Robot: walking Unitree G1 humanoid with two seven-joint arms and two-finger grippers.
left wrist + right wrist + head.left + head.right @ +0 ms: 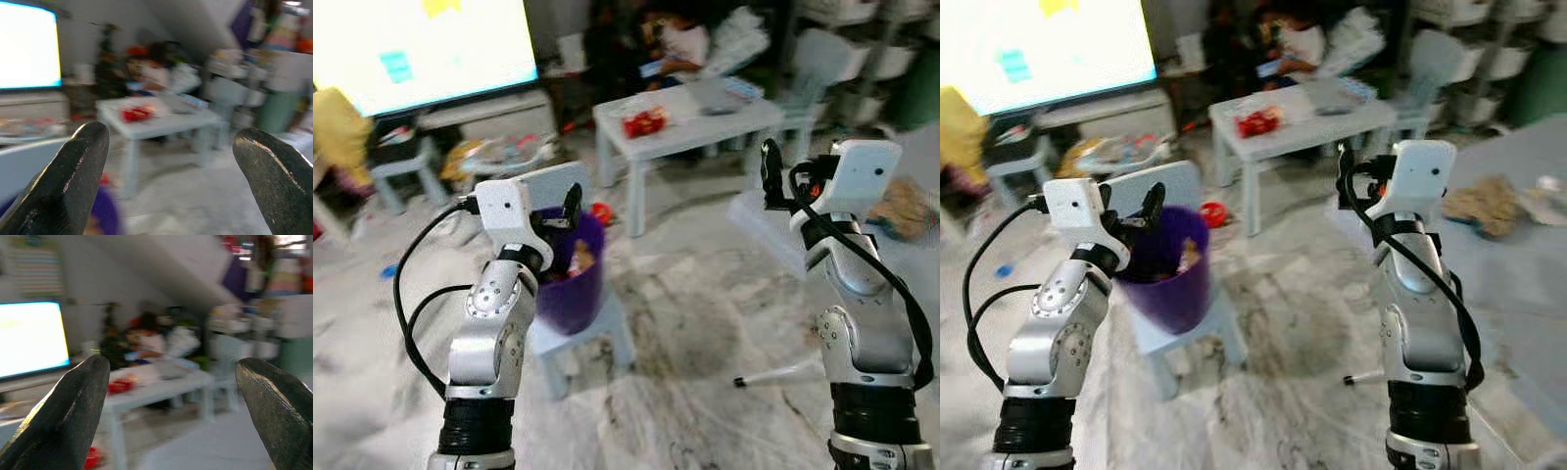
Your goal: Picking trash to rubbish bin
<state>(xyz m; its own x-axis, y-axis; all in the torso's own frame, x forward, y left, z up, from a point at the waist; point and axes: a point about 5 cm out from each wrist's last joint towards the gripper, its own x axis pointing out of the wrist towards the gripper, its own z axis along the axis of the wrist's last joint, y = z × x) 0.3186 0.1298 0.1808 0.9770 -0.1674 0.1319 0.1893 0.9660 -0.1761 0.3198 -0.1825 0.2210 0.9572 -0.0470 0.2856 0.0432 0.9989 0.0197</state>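
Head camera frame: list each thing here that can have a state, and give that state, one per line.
left gripper: open, empty, raised over the bin's rim
right gripper: open, empty, held up in the air
purple bin: upright on a small stool, trash inside
small stool: upright, carrying the bin
white table: upright, red item and other things on top
screen: switched on, bright

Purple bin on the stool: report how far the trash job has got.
Done: the purple bin already holds some scraps. In hand: nothing; the left gripper and right gripper are both open and empty, raised. Left: crumpled brown paper and a white scrap lie on the grey table at the right.
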